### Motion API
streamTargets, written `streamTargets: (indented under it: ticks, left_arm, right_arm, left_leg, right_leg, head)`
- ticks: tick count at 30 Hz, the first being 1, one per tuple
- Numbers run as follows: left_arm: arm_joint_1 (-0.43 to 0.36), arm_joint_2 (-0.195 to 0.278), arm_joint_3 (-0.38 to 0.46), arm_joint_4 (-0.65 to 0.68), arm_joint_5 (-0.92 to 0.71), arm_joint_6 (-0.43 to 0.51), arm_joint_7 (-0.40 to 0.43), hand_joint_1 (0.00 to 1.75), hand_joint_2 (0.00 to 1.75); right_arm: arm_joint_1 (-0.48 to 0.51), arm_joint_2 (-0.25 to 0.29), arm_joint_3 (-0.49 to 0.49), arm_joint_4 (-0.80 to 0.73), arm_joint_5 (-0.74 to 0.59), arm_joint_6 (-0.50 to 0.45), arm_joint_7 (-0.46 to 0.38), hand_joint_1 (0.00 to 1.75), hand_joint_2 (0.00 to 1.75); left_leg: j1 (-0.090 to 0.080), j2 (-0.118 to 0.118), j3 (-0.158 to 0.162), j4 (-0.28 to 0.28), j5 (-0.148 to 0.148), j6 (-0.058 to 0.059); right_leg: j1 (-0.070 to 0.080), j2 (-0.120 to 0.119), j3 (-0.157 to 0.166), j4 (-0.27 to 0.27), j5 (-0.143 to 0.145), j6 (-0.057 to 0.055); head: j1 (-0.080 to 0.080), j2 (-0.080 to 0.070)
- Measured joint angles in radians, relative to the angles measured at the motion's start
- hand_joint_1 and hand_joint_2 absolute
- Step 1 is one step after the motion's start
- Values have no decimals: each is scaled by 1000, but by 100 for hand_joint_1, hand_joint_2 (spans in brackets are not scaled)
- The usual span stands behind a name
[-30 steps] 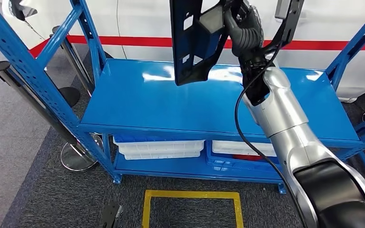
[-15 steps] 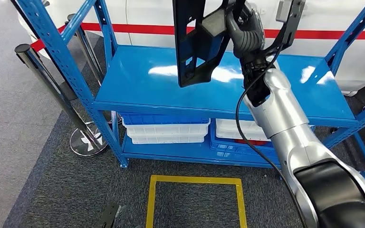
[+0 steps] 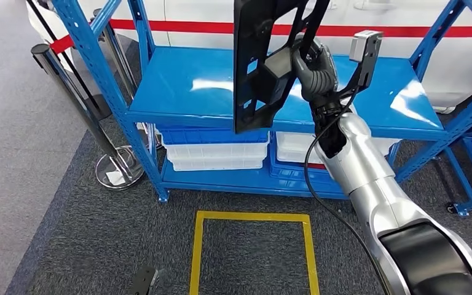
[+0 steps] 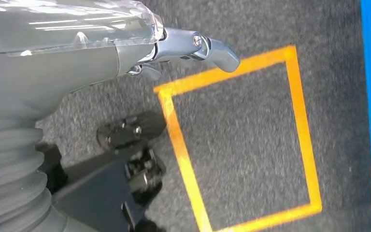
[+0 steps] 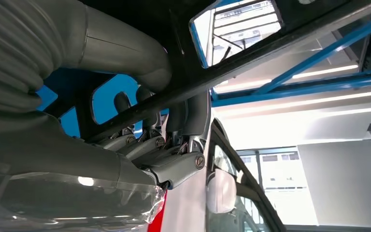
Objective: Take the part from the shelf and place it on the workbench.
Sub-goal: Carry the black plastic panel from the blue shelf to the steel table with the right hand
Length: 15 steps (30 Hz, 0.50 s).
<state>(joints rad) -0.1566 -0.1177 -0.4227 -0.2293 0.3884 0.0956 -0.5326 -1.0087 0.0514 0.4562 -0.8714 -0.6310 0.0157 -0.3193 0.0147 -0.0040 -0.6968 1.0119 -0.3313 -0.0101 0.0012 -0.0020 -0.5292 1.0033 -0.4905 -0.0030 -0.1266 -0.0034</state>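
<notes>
The whole head view has shifted since a second ago — the blue shelf [image 3: 221, 92] now sits higher and farther off, with more carpet in front of it, so the camera has moved back; the part [image 3: 255, 67] keeps its place in the raised right hand [image 3: 313, 64].

That part, a black slotted panel, hangs upright in the air in front of the shelf's top board, clear of it. The right hand grips it from the side, the silver arm stretched up and forward toward the shelf. The right wrist view adds what the head view lacks — dark fingers [image 5: 140, 142] curled tightly around a bar of the part.

The left wrist view looks down at the yellow floor square [image 4: 241, 140] just before the shelf. The left hand [image 4: 174, 46] hangs above it holding nothing, its thumb extended; its fingers are open.
</notes>
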Motion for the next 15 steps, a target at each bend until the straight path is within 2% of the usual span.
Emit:
streamTargets:
  ticks: [1,2,4,5,6,7,8,9,10,11,12,13,15]
  left_arm:
    - [4,0,0,0,1,-1,-1,0,175]
    - [8,0,0,0,3,-2,-2,0,175]
    - [13,0,0,0,7,-5,-6,0,175]
    - [15,0,0,0,9,-7,-8,0,175]
    - [16,0,0,0,9,-8,-9,0,175]
    - [18,0,0,0,9,-9,-10,0,175]
    - [19,0,0,0,9,-10,-11,0,175]
    - [21,0,0,0,9,-10,-11,0,175]
    - [22,1,0,0,9,-11,-12,0,175]
    - [22,1,0,0,9,-11,-13,0,175]
    - [23,1,0,0,9,-11,-14,0,175]
    - [23,2,0,0,9,-12,-16,0,175]
    - [27,1,0,0,9,-12,-18,0,175]
  right_arm:
    - [6,0,0,2,2,0,-2,175,175]
    - [13,0,0,3,5,-2,-6,175,175]
    - [30,-2,0,-1,17,-8,-15,175,175]
    - [41,-4,0,-4,24,-13,-21,175,175]
    - [55,-7,0,-8,33,-17,-27,175,175]
    - [70,-10,0,-14,41,-21,-33,175,175]
    - [88,-14,0,-19,49,-23,-39,175,175]
    - [105,-19,0,-25,56,-25,-45,175,175]
    - [120,-23,0,-32,60,-25,-50,175,175]
    - [132,-27,0,-38,63,-25,-53,175,175]
    - [141,-31,0,-44,64,-24,-56,175,175]
    - [147,-35,0,-50,65,-24,-59,175,175]
    - [158,-44,0,-55,64,-24,-61,175,175]
  left_leg:
    - [0,0,-7,8,-17,-4]
    - [-1,-1,-17,35,-56,-7]
    - [0,0,-42,149,-167,-9]
    - [0,0,-50,217,-204,-11]
    - [0,1,-51,272,-215,-12]
    - [0,1,-41,302,-201,-12]
    - [0,1,-16,299,-171,-11]
    - [-1,1,27,261,-145,-8]
    - [-2,0,85,193,-143,-4]
    - [-5,0,143,113,-160,0]
    - [-8,0,185,50,-182,5]
    - [-12,-1,208,9,-200,8]
    - [-11,0,202,-7,-187,18]
  right_leg:
    - [-2,-3,-8,-8,14,-9]
    - [-4,-5,-19,-14,29,-16]
    - [-4,-7,-48,-15,56,-27]
    - [-2,-7,-65,-13,69,-29]
    - [0,-8,-82,-11,81,-29]
    - [1,-8,-100,-7,93,-29]
    - [3,-8,-118,-3,105,-28]
    - [3,-8,-135,2,115,-26]
    - [5,-8,-151,8,125,-23]
    - [5,-9,-163,15,134,-19]
    - [5,-9,-171,19,143,-14]
    - [4,-9,-175,19,152,-9]
    - [2,-7,-181,13,168,4]
  head:
    - [0,0]
    - [0,0]
    - [0,0]
    - [0,0]
    - [0,0]
    - [0,0]
    - [0,0]
    - [0,0]
    - [0,0]
    - [0,0]
    - [0,0]
    - [0,0]
    - [-1,0]
